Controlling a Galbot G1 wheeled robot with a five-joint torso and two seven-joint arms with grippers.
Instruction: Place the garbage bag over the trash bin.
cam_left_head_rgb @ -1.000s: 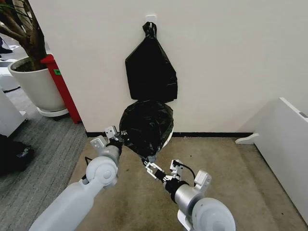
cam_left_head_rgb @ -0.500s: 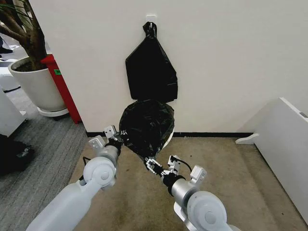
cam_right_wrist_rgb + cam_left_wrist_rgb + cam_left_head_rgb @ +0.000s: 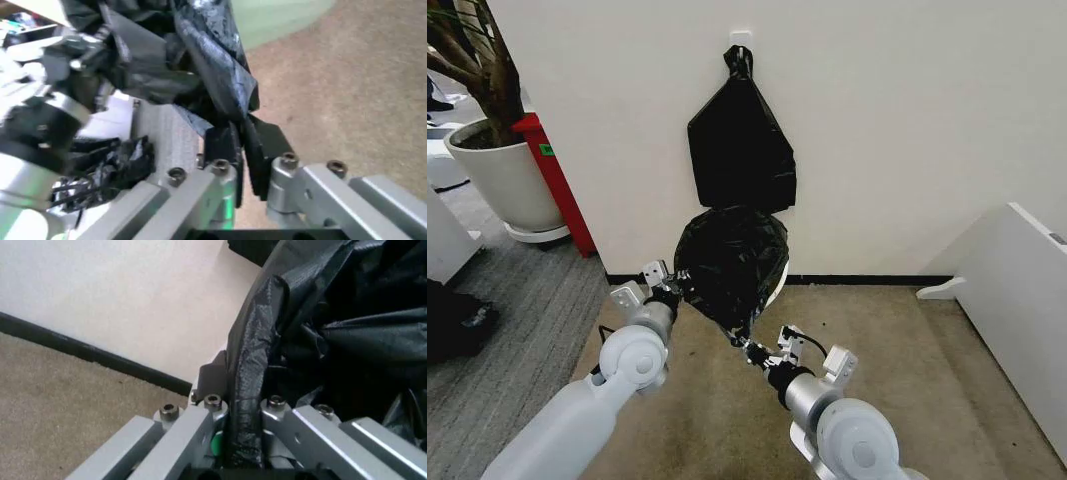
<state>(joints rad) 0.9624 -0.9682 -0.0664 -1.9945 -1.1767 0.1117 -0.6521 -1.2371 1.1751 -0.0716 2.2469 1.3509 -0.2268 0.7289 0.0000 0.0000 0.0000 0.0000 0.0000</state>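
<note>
The garbage bag (image 3: 732, 262), glossy and crinkled, hangs bunched in front of the wall, stretched between both grippers. My left gripper (image 3: 675, 283) is shut on a fold of the garbage bag (image 3: 243, 405) at its left edge. My right gripper (image 3: 749, 346) is shut on the lower corner of the garbage bag (image 3: 220, 90), fingers (image 3: 223, 147) pinching the plastic. The trash bin (image 3: 779, 284) sits behind the bag against the wall, with just a sliver of white rim showing. The trash bin's pale green outside (image 3: 280, 17) shows beyond the bag in the right wrist view.
A flat black bag bundle (image 3: 740, 140) hangs knotted from a wall hook above. A large white plant pot (image 3: 502, 180) and a red object (image 3: 557, 185) stand at the left. A white panel (image 3: 1027, 300) borders the right side. Brown carpet lies below.
My right arm has shifted slightly left and nearer to the bag, with the bag's lower corner now in its fingers. The left gripper holds its place.
</note>
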